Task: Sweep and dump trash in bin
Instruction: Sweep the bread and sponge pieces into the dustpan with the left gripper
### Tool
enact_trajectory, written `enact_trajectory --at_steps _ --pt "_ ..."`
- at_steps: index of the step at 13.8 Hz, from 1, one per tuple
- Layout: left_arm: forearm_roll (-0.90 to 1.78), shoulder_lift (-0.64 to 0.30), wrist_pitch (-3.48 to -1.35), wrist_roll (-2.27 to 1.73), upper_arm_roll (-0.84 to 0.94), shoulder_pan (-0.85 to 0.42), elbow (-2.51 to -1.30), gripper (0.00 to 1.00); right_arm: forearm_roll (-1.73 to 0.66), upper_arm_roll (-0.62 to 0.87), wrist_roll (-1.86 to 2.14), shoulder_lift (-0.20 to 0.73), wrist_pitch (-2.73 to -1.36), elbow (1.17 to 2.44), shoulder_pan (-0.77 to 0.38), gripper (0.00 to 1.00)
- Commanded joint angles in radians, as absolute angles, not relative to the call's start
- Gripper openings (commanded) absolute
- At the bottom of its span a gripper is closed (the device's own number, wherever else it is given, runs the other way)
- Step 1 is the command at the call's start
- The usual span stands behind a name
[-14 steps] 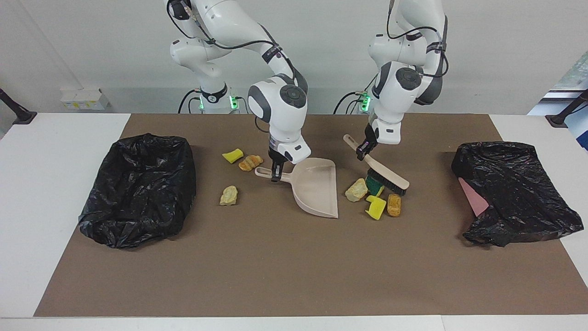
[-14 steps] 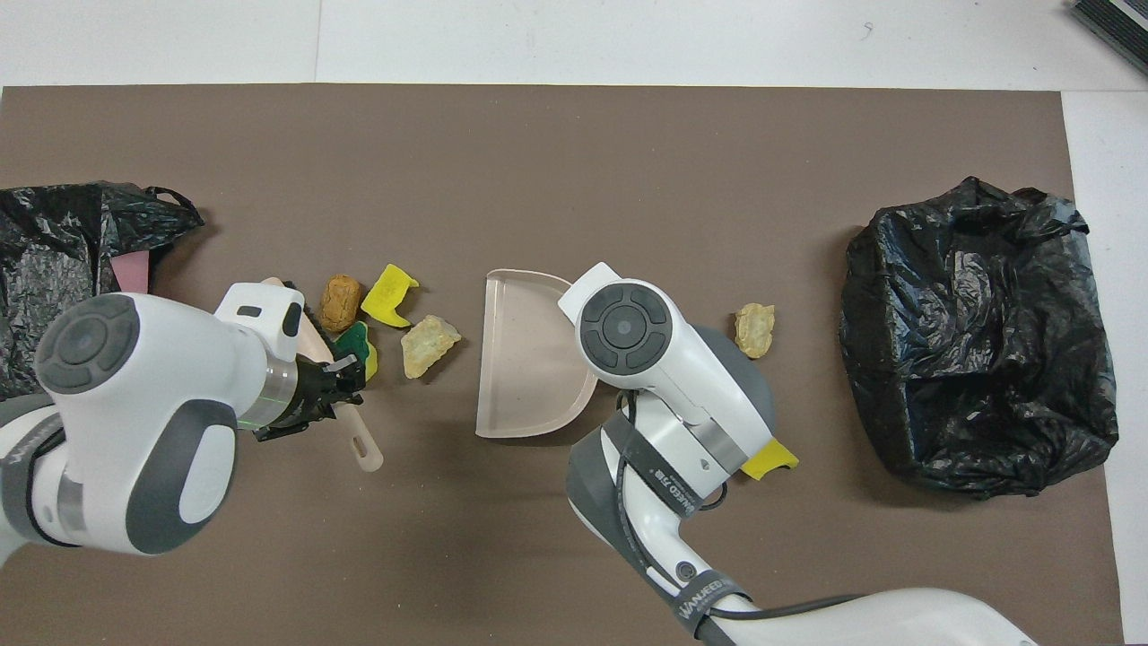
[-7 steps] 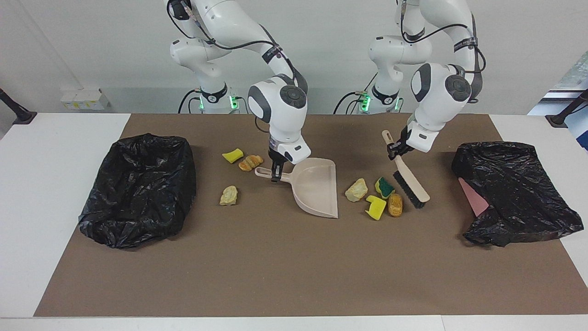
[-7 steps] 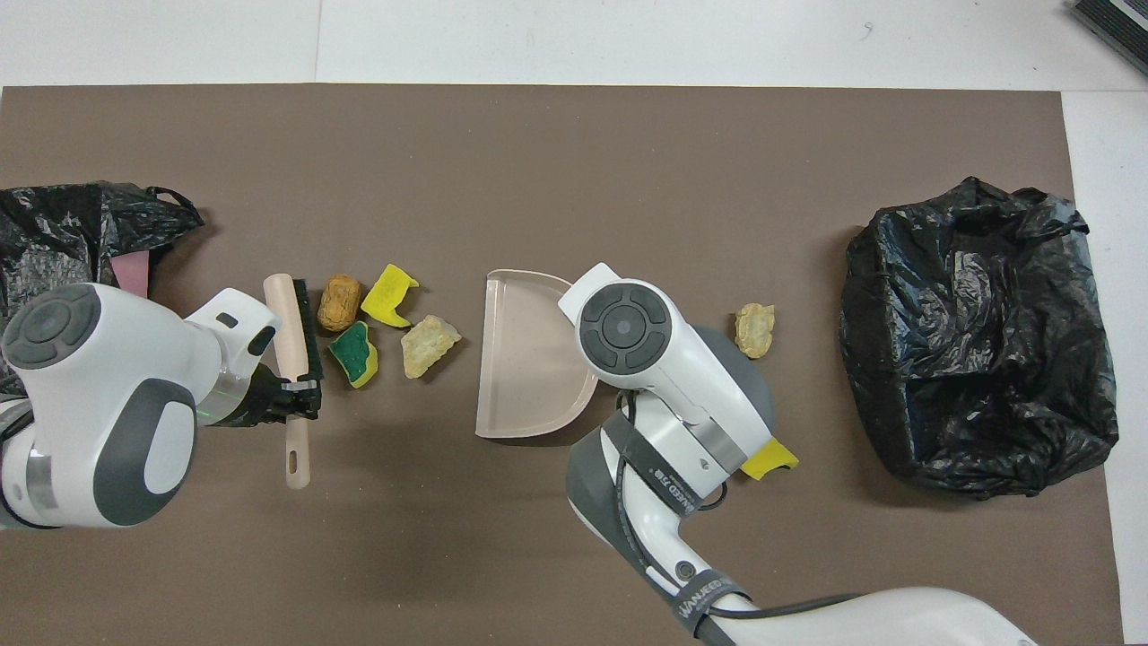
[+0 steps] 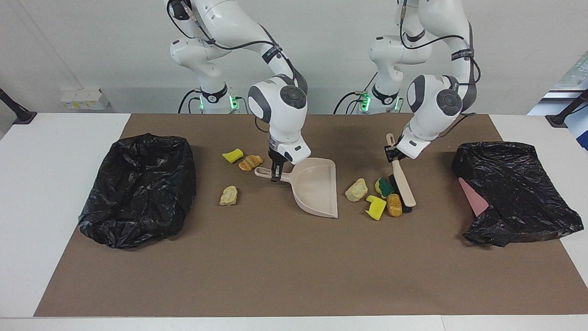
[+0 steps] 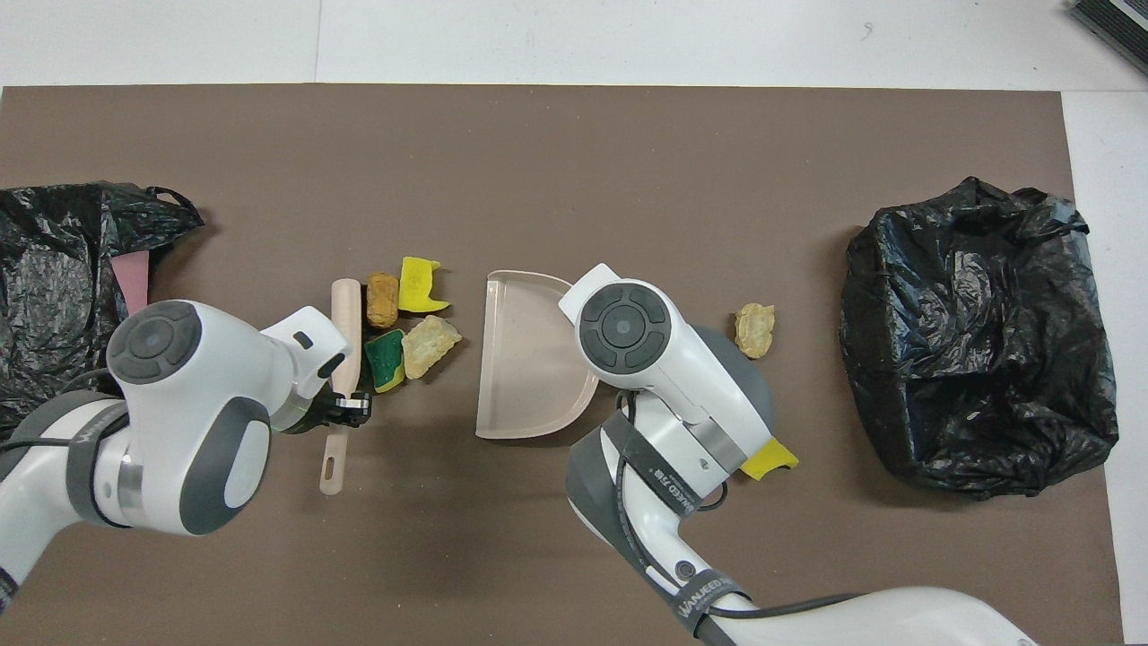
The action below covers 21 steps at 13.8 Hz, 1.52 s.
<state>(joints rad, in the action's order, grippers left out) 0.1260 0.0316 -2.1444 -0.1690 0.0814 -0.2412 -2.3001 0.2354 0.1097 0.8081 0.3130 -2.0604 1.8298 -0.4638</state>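
Note:
My left gripper (image 5: 392, 154) is shut on the handle of a wooden brush (image 5: 404, 186), whose bristles rest on the mat against a cluster of trash: an orange-brown piece (image 5: 393, 204), a yellow sponge bit (image 5: 375, 207), a green-backed sponge (image 5: 384, 186) and a pale lump (image 5: 356, 190). Beside that cluster lies the beige dustpan (image 5: 317, 186), its open edge toward it. My right gripper (image 5: 275, 174) is shut on the dustpan's handle. Toward the right arm's end lie a yellow sponge (image 5: 233, 155), a bread-like piece (image 5: 251, 162) and a pale lump (image 5: 228, 195). The black-bagged bin (image 5: 138, 188) stands at that end.
A second crumpled black bag (image 5: 514, 193) with a pink edge showing sits at the left arm's end of the brown mat (image 5: 294, 266). In the overhead view the brush (image 6: 345, 332) lies alongside the cluster, on the side away from the dustpan (image 6: 529, 368).
My left gripper swung the brush out toward the left arm's end, then back toward the dustpan, pushing three of the four scraps closer to it. The right gripper and dustpan stayed still.

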Motion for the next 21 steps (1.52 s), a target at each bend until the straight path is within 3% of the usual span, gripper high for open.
enact_trajectory --at_steps 1,3,6,10,15,21 --pt "0.136 0.035 -2.201 -0.189 0.075 -0.351 -2.307 0.00 0.245 0.120 0.821 0.318 -2.037 1.822 -0.453 0.00" --pt "0.167 -0.009 -2.267 -0.270 0.074 -0.478 -2.293 0.00 0.247 0.120 0.821 0.314 -2.036 1.827 -0.453 0.00" --pt "0.175 -0.021 -2.273 -0.334 0.077 -0.566 -2.244 0.00 0.245 0.120 0.821 0.314 -2.028 1.827 -0.449 0.00" --pt "0.175 -0.009 -2.235 -0.348 0.071 -0.549 -2.212 0.00 0.247 0.118 0.830 0.316 -2.028 1.827 -0.442 0.00" --pt "0.172 0.017 -2.119 -0.364 0.061 -0.428 -2.160 0.00 0.255 0.118 0.833 0.316 -2.028 1.828 -0.439 0.00" --pt "0.167 0.107 -2.080 -0.469 0.069 -0.442 -2.285 0.00 0.256 0.118 0.831 0.316 -2.039 1.835 -0.425 0.00"
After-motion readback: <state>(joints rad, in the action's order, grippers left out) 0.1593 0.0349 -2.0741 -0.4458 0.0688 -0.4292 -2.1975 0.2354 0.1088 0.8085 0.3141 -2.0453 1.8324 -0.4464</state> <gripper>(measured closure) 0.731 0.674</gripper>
